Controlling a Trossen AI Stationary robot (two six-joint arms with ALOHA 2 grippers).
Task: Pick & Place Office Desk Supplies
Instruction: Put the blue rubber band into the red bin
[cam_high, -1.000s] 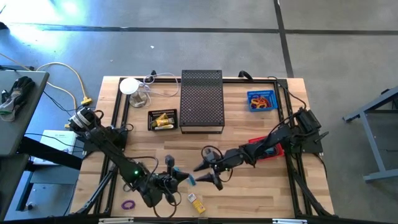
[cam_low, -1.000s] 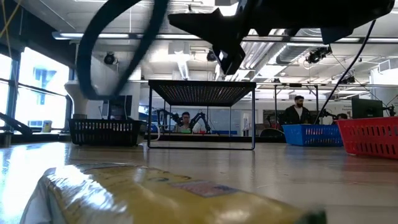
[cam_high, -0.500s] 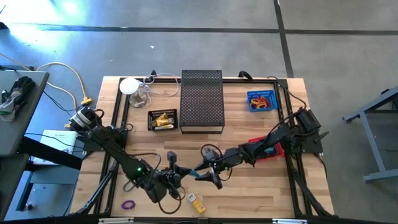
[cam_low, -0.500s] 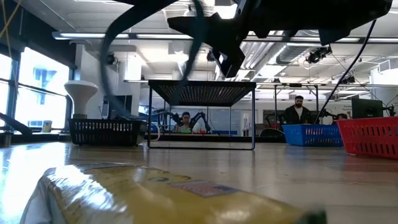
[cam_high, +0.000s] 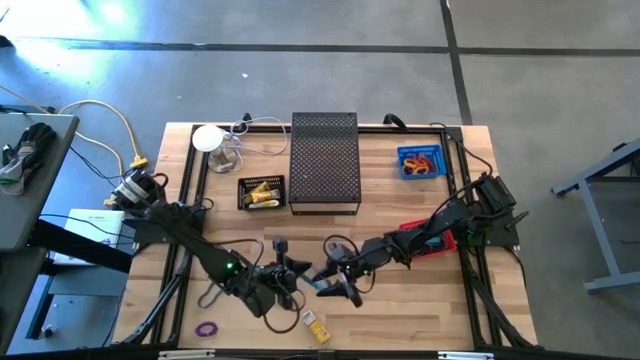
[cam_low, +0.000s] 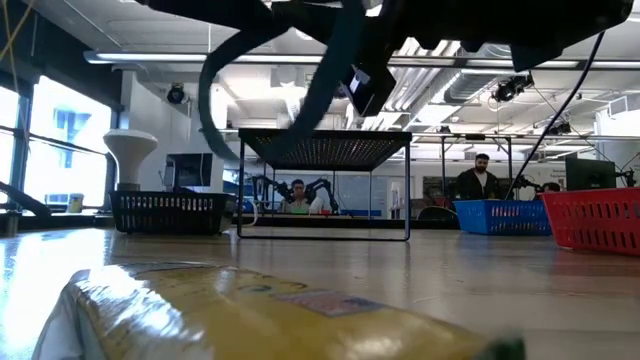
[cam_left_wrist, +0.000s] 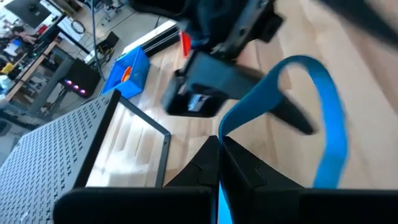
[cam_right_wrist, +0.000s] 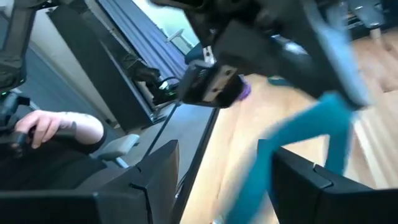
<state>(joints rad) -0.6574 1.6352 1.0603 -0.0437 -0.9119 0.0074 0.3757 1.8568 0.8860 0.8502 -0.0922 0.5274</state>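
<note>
A blue rubber-band loop (cam_high: 316, 283) hangs in the air between my two grippers, above the near middle of the table. My left gripper (cam_high: 298, 272) is shut on it. The loop (cam_left_wrist: 311, 112) stands out beyond the left fingertips. My right gripper (cam_high: 330, 284) faces it from the right and is open, with a blue strand (cam_right_wrist: 292, 149) in the gap between its fingers. A yellow packet (cam_high: 315, 325) and a purple band (cam_high: 206, 328) lie flat on the table near the front edge. My left gripper pinches one end of the blue band (cam_left_wrist: 227, 127) between its two shut fingers. It comes from the table's left, slanting slightly down. The rest of the loop juts out past the fingertips, clear of the table. Whether my right gripper touches the band, I cannot tell.
A black mesh stand (cam_high: 325, 160) fills the far middle, with a black basket (cam_high: 262, 192) of yellow items on its left. A blue bin (cam_high: 420, 160) is at the far right, and a red bin (cam_high: 432, 240) lies under my right arm. A white lamp (cam_high: 208, 138) is far left.
My left gripper has swung toward the table's right and a little toward the far edge. It has carried the blue band up to my right gripper. The band is still held clear of the table.
</note>
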